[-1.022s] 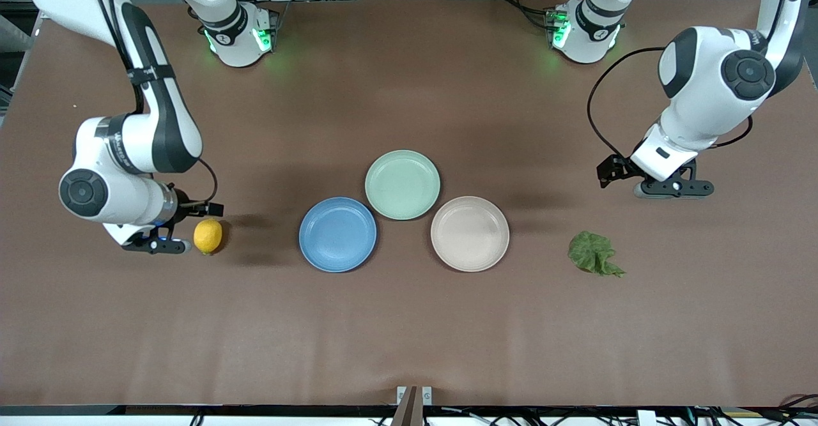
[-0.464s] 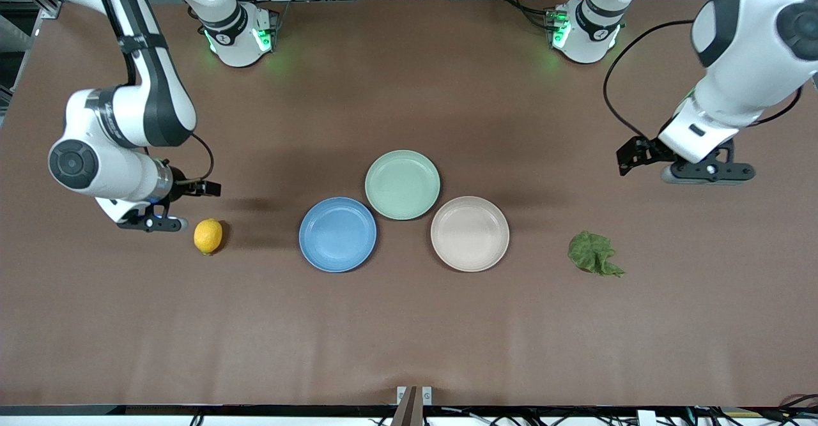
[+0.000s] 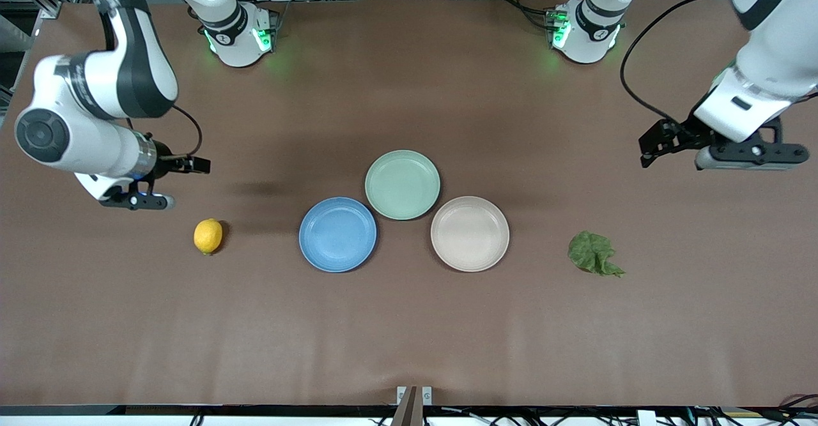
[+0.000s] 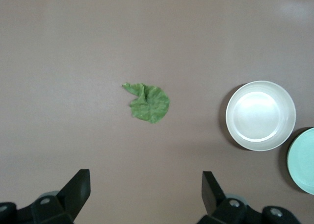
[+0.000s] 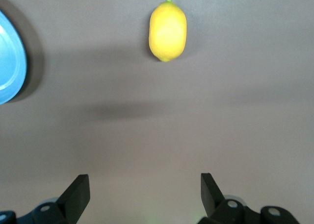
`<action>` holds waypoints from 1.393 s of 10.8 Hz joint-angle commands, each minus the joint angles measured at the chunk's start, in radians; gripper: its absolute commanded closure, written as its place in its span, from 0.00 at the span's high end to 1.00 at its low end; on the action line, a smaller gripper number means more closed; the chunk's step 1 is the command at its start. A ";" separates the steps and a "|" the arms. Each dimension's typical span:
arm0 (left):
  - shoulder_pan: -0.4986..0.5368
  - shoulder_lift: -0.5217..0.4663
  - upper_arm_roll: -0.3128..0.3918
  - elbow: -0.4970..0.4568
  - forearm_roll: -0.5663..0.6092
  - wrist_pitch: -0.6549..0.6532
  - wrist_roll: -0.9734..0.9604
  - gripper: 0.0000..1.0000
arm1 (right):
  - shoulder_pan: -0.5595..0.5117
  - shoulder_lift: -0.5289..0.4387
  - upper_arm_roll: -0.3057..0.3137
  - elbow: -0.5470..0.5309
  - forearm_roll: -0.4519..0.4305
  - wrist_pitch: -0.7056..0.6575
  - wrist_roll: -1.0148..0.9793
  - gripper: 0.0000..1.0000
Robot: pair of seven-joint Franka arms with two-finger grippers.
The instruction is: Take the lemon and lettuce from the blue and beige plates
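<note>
front view: the lemon (image 3: 208,236) lies on the bare worktop (image 3: 409,336) toward the right arm's end, well apart from the blue plate (image 3: 337,234); the lettuce (image 3: 594,253) lies on the worktop toward the left arm's end, apart from the beige plate (image 3: 470,234). both plates are empty, as is the mint plate (image 3: 402,184) touching them. the right gripper (image 3: 135,200) hangs over bare worktop near the lemon, and the left gripper (image 3: 748,155) over bare worktop well apart from the lettuce. from where i stand the picking looks done; the risk now is the round lemon rolling off if anything nudges it.

left wrist view: the left gripper's jaws stand wide open and hold nothing, with the lettuce lying flat and crumpled. a draught or a low sweep of the arm could drag so light a leaf.

right wrist view: the right gripper's jaws are wide apart too, empty, with the lemon lying on its side. it is free to roll if bumped.
</note>
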 commanded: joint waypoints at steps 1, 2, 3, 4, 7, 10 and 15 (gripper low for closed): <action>0.005 0.008 -0.005 0.071 -0.007 -0.081 0.013 1.00 | -0.002 -0.081 0.005 -0.014 -0.016 -0.067 0.012 1.00; 0.005 0.008 -0.005 0.108 -0.006 -0.150 0.015 1.00 | 0.000 -0.092 0.003 0.009 -0.016 -0.111 0.012 1.00; 0.005 0.010 -0.005 0.147 -0.007 -0.225 0.016 1.00 | -0.002 -0.104 0.003 0.029 -0.018 -0.154 0.012 1.00; 0.005 0.008 -0.004 0.175 -0.006 -0.269 0.015 1.00 | -0.002 -0.124 0.003 0.043 -0.018 -0.186 0.012 1.00; 0.005 0.011 0.001 0.227 -0.007 -0.328 0.016 1.00 | -0.005 -0.136 0.005 0.165 -0.018 -0.307 0.012 1.00; 0.005 0.019 0.004 0.252 -0.007 -0.354 0.015 1.00 | -0.011 -0.129 0.002 0.282 -0.018 -0.354 0.012 1.00; 0.010 0.019 0.009 0.252 -0.009 -0.353 0.015 1.00 | -0.012 -0.121 0.001 0.409 -0.018 -0.354 0.009 1.00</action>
